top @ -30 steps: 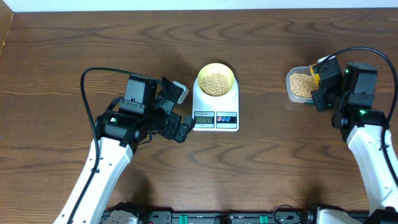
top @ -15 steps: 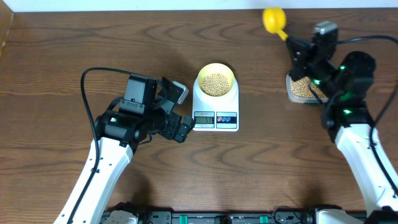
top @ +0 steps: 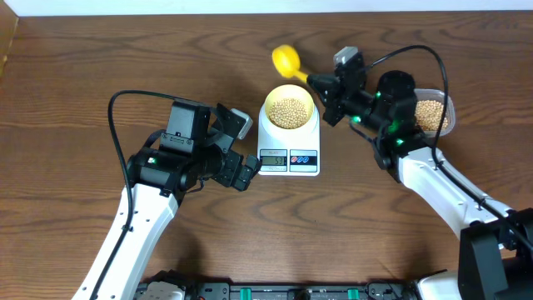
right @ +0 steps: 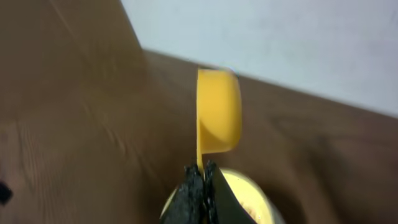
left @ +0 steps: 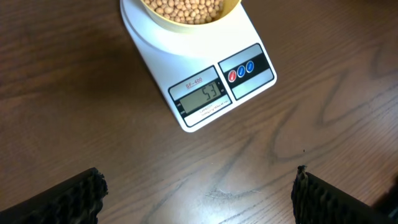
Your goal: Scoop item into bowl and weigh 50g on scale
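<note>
The right tool (top: 319,82) is pinched fully shut on the thin handle of a bright yellow plastic scoop (top: 286,58). The right wrist view shows the cup turned on its side, edge-on, so whether any beans sit in it cannot be told. The scoop's long axis runs from the tool, above the far right edge of the small round pale yellow bowl (top: 268,107), out to the far left. The cup therefore hangs just beyond the bowl's far-left rim, not over its middle.

The bowl stands on the round platform of the white digital kitchen scale (top: 287,142) and is filled with small round tan beans (top: 289,111). The display (left: 203,99) reads 53 in the left wrist view, a shade over the target. More beans lie in the clear plastic tub (top: 450,107), well off to the right on the dark wooden worktop (top: 100,50).

The left tool (top: 241,148) stands spread wide and empty just left of the scale's front, touching nothing. The coming move likely turns on the bowl lying near and to the right of the cup. The right arm, which carries the scoop, is the one placed to dip in and lift a few beans out.
</note>
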